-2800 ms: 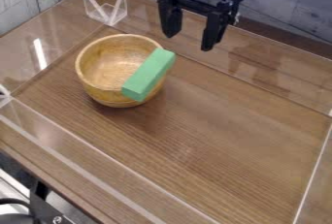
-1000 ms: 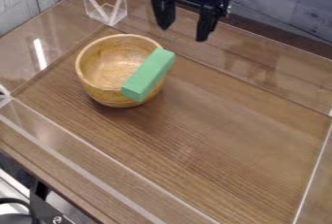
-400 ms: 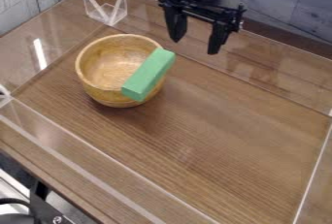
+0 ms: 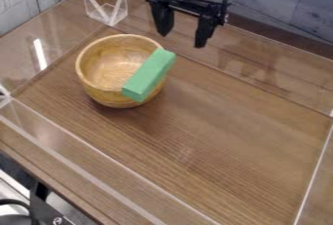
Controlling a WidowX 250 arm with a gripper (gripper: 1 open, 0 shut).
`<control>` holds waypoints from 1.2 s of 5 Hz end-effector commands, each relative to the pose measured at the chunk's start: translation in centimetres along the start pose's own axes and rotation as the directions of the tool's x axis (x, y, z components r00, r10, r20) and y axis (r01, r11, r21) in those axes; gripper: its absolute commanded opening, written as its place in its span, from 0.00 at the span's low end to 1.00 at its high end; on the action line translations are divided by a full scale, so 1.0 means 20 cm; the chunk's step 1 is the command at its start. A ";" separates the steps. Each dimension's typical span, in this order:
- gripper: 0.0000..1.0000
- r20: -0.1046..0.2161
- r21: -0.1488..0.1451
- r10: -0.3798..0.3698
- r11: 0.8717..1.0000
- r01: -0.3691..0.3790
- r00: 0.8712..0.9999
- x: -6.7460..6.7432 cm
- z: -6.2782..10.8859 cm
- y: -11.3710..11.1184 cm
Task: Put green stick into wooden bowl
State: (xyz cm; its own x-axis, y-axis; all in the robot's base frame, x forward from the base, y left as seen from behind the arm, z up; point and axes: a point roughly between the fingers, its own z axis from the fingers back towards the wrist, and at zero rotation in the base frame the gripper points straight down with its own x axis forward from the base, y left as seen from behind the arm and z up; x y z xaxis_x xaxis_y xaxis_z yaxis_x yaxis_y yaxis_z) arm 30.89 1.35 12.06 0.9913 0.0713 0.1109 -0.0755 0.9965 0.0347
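The stick (image 4: pixel 150 75) leans on the rim of the bowl (image 4: pixel 89 77), tilted, partly over the opening on the side toward the middle of the bench (image 4: pixel 221 122). The hand (image 4: pixel 181 40), its fingers spread wide and holding nothing, hangs beyond the stick, apart from it and the bowl.
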 end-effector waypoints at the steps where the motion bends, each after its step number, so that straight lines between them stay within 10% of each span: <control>1: 1.00 0.045 -0.006 -0.004 1.000 0.004 0.999 0.05 0.05 -0.08; 6: 1.00 0.076 0.006 -0.015 1.000 0.014 0.997 0.04 0.09 -0.08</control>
State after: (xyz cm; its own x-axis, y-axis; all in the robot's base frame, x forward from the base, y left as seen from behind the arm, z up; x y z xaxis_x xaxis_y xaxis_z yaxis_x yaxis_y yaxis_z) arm 31.14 -0.32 12.04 0.9914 0.0455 0.1227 -0.0513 0.9977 0.0447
